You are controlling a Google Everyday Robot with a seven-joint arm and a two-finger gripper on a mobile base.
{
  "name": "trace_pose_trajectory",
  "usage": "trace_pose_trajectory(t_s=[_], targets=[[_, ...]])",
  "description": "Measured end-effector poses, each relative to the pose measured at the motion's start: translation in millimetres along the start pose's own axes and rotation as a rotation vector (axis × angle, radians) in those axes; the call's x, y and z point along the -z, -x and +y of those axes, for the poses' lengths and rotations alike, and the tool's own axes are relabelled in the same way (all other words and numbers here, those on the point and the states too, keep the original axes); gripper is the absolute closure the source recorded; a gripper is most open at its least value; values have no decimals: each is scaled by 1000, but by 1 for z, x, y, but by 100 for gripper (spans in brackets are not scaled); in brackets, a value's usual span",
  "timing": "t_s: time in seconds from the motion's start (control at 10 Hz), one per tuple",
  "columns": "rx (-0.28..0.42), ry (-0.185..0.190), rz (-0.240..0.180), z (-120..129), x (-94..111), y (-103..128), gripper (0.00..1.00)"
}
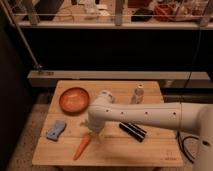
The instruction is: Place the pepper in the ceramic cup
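Nearest on the wooden worktop: the pepper, lying flat and slanted, one end up toward the fingers, the other toward the front edge, in no container. Sits just in front of the fingers and slightly left; close, though contact cannot be told. Farther left of the fingers, a small blue object, flat on the wood, well apart from them. To the right of the fingers, a black elongated object, lying on its side.

Then the gripper, pointing down over the middle of the worktop at the end of the white arm that reaches in from the right; fingers spread, pinching nothing. No telling where the ceramic cup stands; arm covers the worktop's middle.

Behind and left of the fingers, a round orange bowl, upright, only its bare orange inside showing. Behind and right, a small pale shaker, upright near the far edge. Beyond the worktop, a pale ledge running across.
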Motion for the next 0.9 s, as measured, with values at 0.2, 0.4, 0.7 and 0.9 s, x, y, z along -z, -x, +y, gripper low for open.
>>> trace_pose_trajectory(t_s=[0.2, 0.4, 0.7, 0.9], targets=[[16, 25, -18, 3, -13, 3, 20], [21, 44, -31, 6, -22, 5, 20], [33, 60, -44, 9, -40, 8, 20], [35, 66, -48, 11, -43, 10, 25]])
